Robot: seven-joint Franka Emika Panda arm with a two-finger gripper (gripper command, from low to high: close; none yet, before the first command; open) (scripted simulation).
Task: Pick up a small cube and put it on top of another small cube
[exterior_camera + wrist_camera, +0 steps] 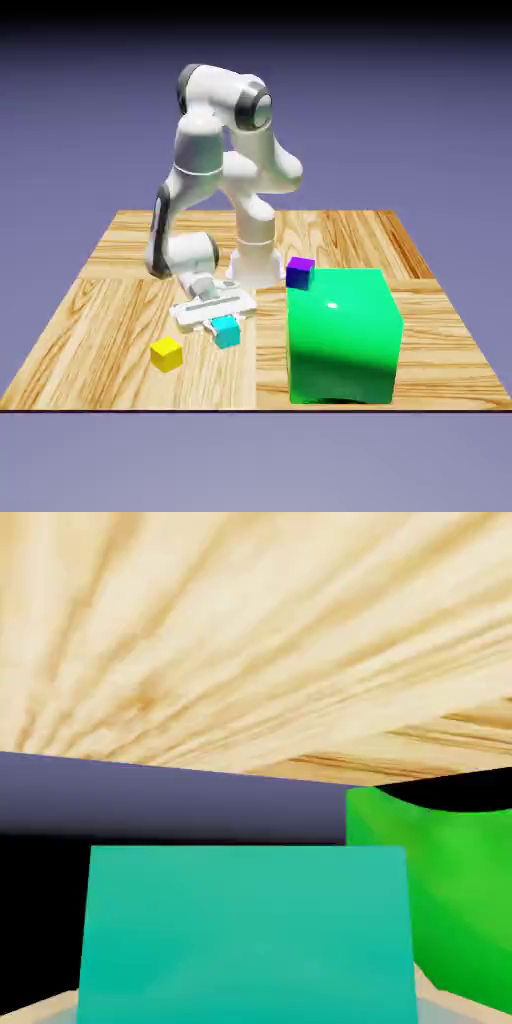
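Cyan cube (226, 332) sits between the pincer's (220, 326) two closed-in fingertips.

The exterior view is bright on the table (210, 380), with a small glare on the green block (345, 340); the backdrop (400, 120) darkens upward.

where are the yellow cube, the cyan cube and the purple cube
yellow cube (166, 354): exterior view, on its visible middle
cyan cube (248, 937): hand view, on the large face toward the camera
purple cube (299, 275): exterior view, on its front face
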